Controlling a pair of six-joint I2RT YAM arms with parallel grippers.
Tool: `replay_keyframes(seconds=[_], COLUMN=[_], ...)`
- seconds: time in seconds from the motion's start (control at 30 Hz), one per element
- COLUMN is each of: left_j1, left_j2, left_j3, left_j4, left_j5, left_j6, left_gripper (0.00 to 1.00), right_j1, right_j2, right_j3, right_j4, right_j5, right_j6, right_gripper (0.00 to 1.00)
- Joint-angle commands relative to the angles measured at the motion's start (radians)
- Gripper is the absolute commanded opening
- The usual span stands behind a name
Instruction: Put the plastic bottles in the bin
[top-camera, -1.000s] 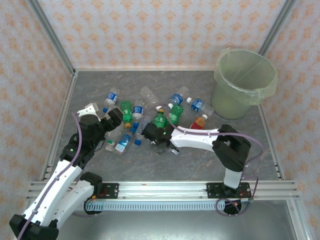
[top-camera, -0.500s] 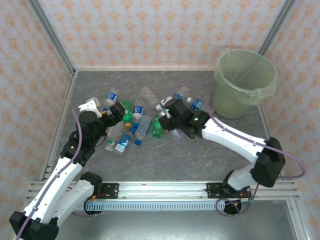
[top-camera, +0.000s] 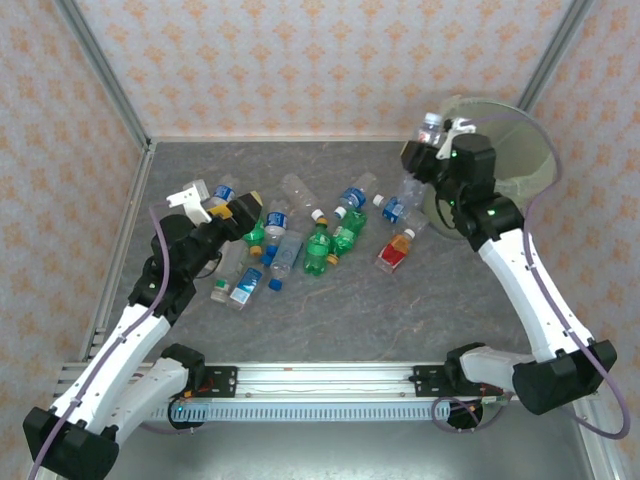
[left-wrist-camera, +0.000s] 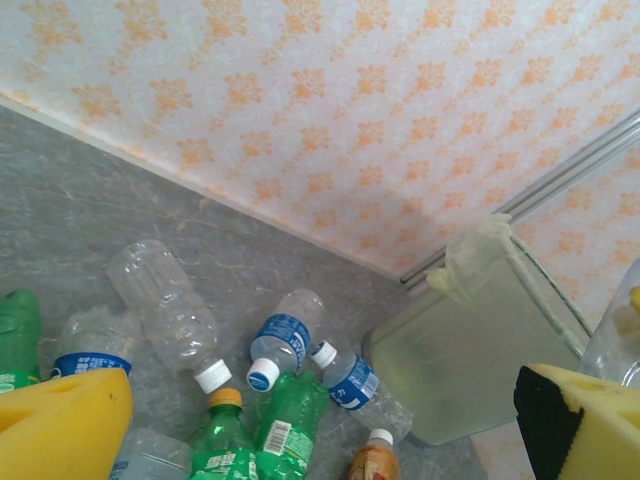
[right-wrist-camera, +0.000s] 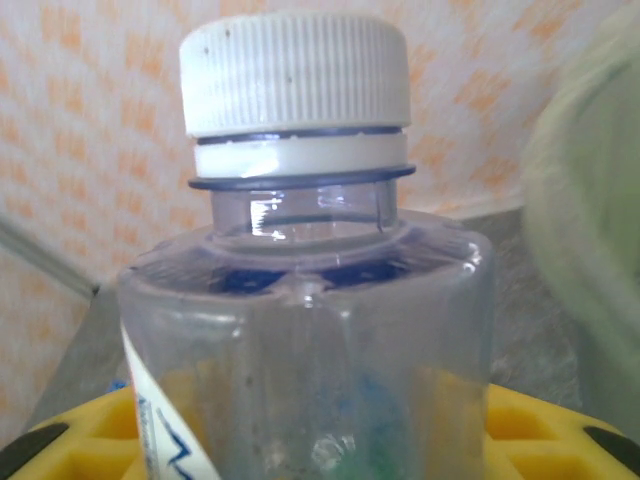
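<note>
The right gripper (top-camera: 425, 158) is at the upper right of the top view, closed on a clear bottle (top-camera: 429, 130). The bottle stands upright between the jaws, with its white cap (right-wrist-camera: 295, 75) and neck above them. In the right wrist view the yellow pads (right-wrist-camera: 540, 425) sit on either side of its lower body. The bottle is right at the left rim of the bin (top-camera: 537, 150). Whether it is over the opening or just outside it I cannot tell.

The left gripper (top-camera: 232, 212) hangs left of centre in the top view with its jaws wide and nothing between them. It is above the left end of the loose bottles (top-camera: 300, 240). In the left wrist view its pads (left-wrist-camera: 60, 425) show at the two lower corners. Between them, lower down, lie clear, blue-labelled and green bottles on the grey table (left-wrist-camera: 60, 220). The bin (left-wrist-camera: 470, 350) stands to their right.

The remaining bottles lie in a scatter across the middle of the table, with a red-orange one (top-camera: 396, 252) at the right end nearest the bin.
</note>
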Motion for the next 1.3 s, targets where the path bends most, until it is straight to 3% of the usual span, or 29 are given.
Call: replay_keyframes(seconds=[0.0,0.27,0.53,1.07,1.27], left_j1=[-0.006,-0.012,-0.015,-0.015,-0.017], left_j2=[0.004,-0.007,-0.034,0.0,0.015], left_j3=[-0.005,-0.046,-0.063,-0.045,-0.045], left_j4=[0.088,0.181,0.22,0.194,0.195], left_j5=[0.051,0.074,0.069,0.043,0.045], left_j6=[-0.025,-0.09,-0.12,-0.104,-0.108], left_gripper=[0.99,0.99,0.99,0.99,0.99], right_j1=[-0.066,-0.268,-0.441,-0.454,-0.455], right_j2=[0.008,0.061,0.158,0.333,0.33], right_j3=[0.064,0.113,0.126,0.192,0.197], right_j4=[0.083,0.14,0.167,0.105,0.087], right_j5=[0.012,0.136,0.126,0.148,0.148], right_j6=[0.063,0.218,0.354,0.302,0.289], right_gripper=[0.49,0.5,0.49,0.54,0.78])
